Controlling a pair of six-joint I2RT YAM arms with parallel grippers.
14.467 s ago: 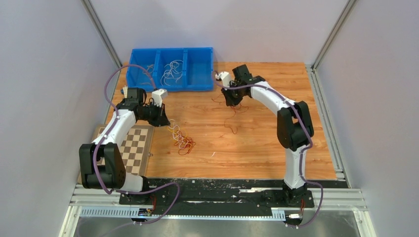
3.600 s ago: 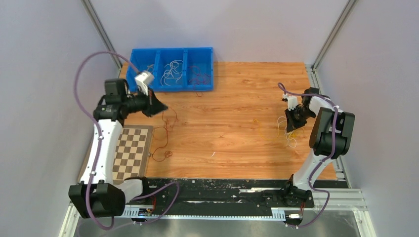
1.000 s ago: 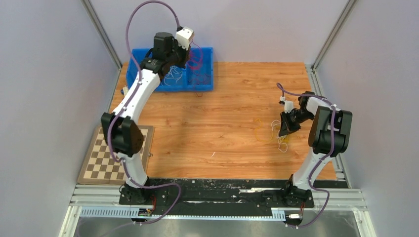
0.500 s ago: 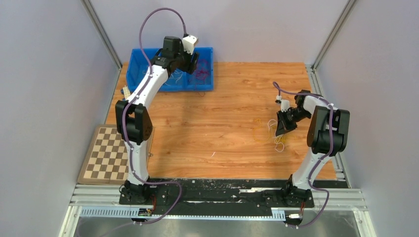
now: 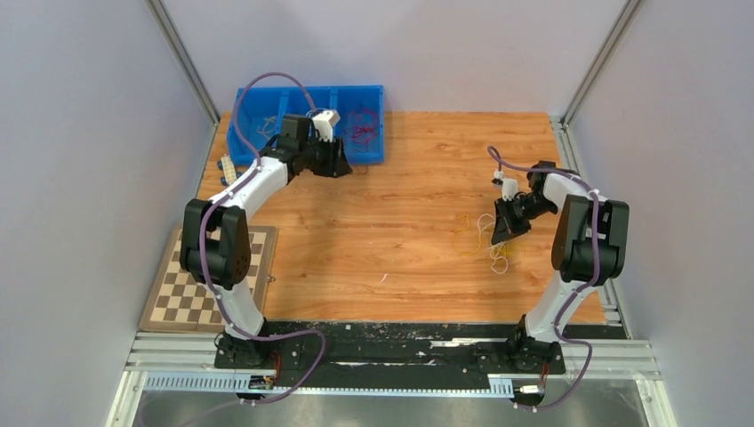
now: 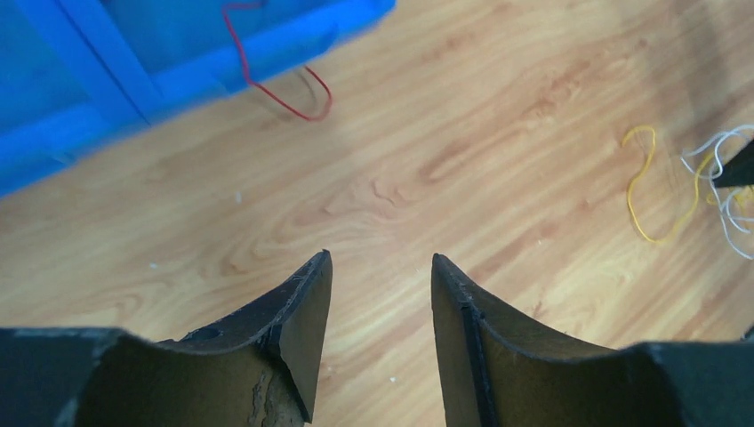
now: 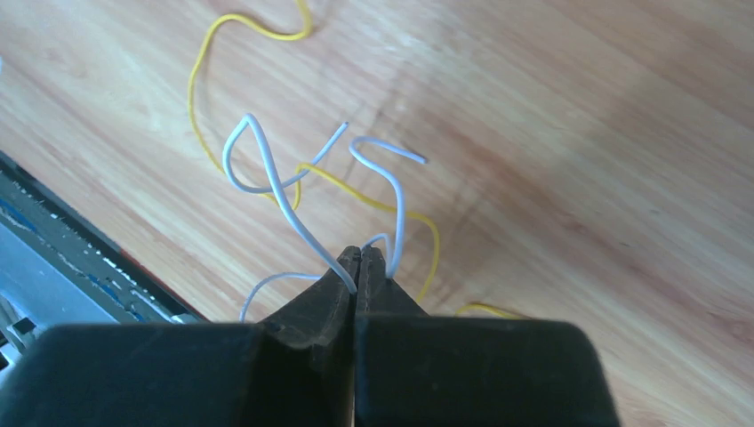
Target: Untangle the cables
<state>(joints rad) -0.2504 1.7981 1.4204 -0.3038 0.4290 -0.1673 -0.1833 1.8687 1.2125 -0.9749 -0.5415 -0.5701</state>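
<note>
The loose cables lie in a small white and yellow tangle on the right side of the worktop, well apart from the blue bin at the far left corner. Sorted red cables sit in the bin's right compartment, and one red wire hangs over its front wall onto the worktop.

The right jaws are closed tight on a white wire at the tangle, and a yellow wire crosses it. The left jaws stand about half open with nothing between them, well above bare wood just in front of the bin.

The step in hand looks like parting white from yellow. The next move likely calls for the right jaws to open and take a new hold of a strand at the tangle. The right arm would then draw the white one free, slowly, since the loops may drag each other along.
</note>
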